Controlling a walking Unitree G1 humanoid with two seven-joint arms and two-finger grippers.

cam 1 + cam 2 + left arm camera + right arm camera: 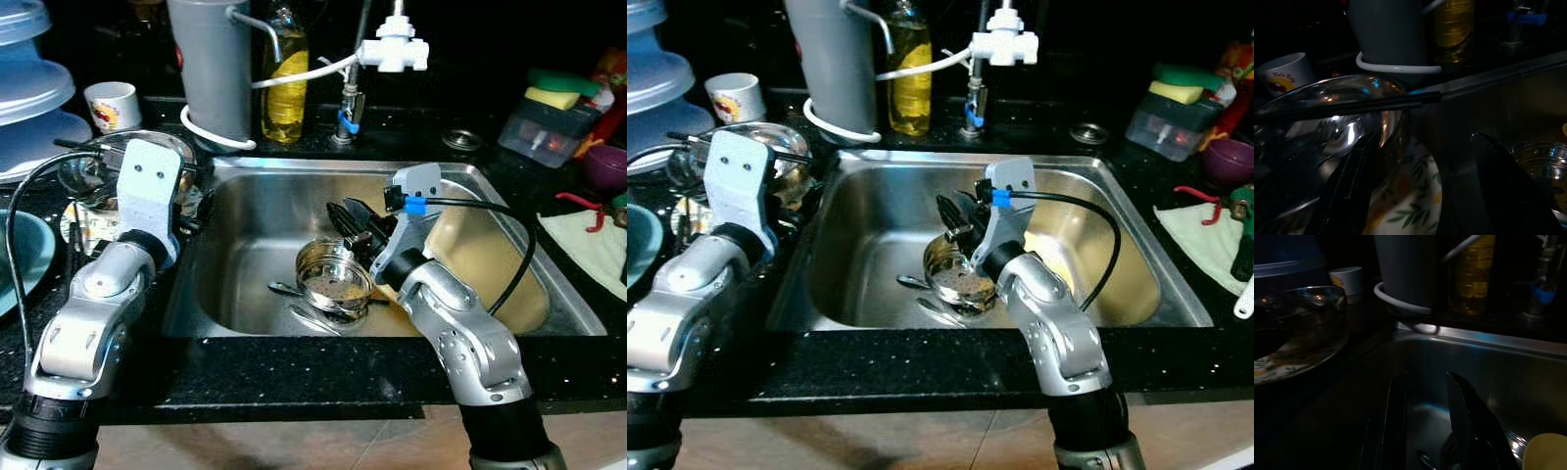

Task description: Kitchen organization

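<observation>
A: Support? Black speckled counter [294, 377], steel sink [257, 220] set in the middle.

B: Far edge: white cup [113, 105] far left, grey jug [212, 69], yellow oil bottle [285, 83] right of it, tap base by the bottle.

A: Left side: glass bowl [108, 166] on a patterned plate [1405, 196]. Far right: clear box [544, 132] with sponges, cloth [588, 245] nearer.

B: In the sink: perforated steel strainer [333, 279], spoons beside it, tan board [490, 255] right.

The left gripper's [1415, 191] fingertips show in the wrist picture, but in the head views its white housing hides them. The right gripper [353, 220] covers part of the perforated steel strainer [333, 279]. The blue plate [20, 259] is cropped at left.
</observation>
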